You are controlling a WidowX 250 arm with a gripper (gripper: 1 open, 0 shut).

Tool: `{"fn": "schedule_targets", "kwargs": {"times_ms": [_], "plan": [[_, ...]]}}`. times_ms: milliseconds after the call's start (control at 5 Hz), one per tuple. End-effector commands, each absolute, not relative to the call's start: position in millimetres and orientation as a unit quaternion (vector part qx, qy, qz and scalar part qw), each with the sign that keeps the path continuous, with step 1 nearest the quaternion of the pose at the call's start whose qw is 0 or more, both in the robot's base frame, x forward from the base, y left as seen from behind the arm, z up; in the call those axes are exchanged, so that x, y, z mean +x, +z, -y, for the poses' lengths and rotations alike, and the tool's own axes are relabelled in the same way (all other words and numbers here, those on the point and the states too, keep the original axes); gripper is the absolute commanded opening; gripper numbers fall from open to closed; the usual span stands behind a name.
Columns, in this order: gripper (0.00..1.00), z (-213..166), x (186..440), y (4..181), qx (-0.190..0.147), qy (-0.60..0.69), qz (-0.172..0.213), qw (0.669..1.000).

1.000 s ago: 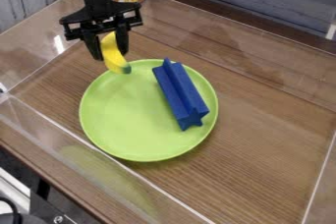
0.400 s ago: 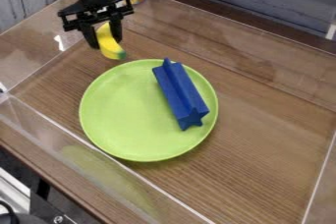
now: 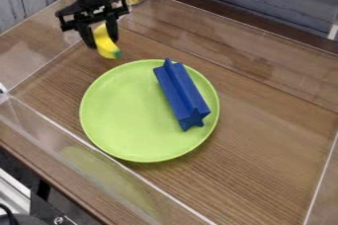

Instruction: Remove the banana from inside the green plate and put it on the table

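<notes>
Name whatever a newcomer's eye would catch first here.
Likely the big lime-green plate on the brown table, with the long blue block lying across its right side. Next, the small yellow banana with its dark green tip, in the black fingers beyond the plate.

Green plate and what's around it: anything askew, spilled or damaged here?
Nothing looks spilled or damaged. The one askew thing is the long blue block, lying slantwise on the right part of the green plate, its upper end reaching the rim. The banana is in the gripper, off the plate.
</notes>
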State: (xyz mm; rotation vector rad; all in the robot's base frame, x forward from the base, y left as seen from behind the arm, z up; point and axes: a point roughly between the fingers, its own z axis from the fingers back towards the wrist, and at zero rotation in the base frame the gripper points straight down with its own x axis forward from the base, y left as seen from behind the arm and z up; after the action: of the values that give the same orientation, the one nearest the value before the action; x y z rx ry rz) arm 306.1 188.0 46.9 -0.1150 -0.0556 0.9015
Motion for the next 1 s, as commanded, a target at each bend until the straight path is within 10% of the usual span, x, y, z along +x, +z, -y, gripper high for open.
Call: {"fn": "schedule_targets", "kwargs": {"times_ms": [0, 800], "plan": [[1.00, -200.8, 316.2, 60.9, -0.051, 0.438, 0.058, 0.896], [1.00, -194.5, 316.7, 97.7, -0.079, 0.414, 0.048, 0.906]]}}
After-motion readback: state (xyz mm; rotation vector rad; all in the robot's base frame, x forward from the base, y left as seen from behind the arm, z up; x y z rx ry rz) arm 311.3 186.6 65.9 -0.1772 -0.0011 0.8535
